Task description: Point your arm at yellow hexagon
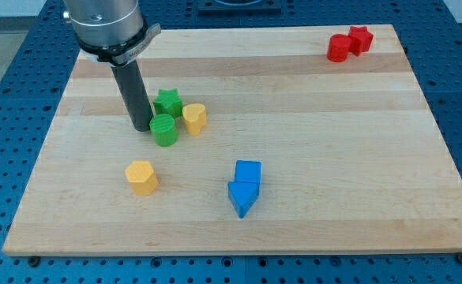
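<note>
The yellow hexagon [141, 177] sits on the wooden board [309, 142] at the view's lower left. My tip [142, 128] rests on the board well above it, towards the view's top, just left of a green cylinder [164, 130]. A green star [167, 102] lies above the cylinder and a second yellow block [194, 118] sits to their right. My tip is close to the green cylinder and apart from the yellow hexagon.
A blue cube [248, 172] and a blue triangular block [242, 197] touch each other at the lower middle. Two red blocks [349, 42] sit together at the view's top right. The arm's grey body [106, 24] hangs over the top left.
</note>
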You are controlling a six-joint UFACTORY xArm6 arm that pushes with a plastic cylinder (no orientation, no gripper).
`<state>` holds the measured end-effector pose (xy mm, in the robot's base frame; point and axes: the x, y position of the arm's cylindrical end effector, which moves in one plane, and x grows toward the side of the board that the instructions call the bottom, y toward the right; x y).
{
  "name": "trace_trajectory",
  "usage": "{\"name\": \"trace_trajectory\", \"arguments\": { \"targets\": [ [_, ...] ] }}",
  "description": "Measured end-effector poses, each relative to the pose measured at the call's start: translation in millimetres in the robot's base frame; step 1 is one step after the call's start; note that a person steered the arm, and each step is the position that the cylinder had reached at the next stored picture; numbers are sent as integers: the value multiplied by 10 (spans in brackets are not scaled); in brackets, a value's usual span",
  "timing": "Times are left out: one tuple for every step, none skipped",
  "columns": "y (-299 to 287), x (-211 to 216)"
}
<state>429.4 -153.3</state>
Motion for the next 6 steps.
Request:
{"name": "trace_trajectory", "arguments": {
  "targets": [
    [-147, 0],
    [-379, 125],
    [-437, 538],
    [-388, 896],
    [-281, 1011],
    [-153, 1163]
  ]
}}
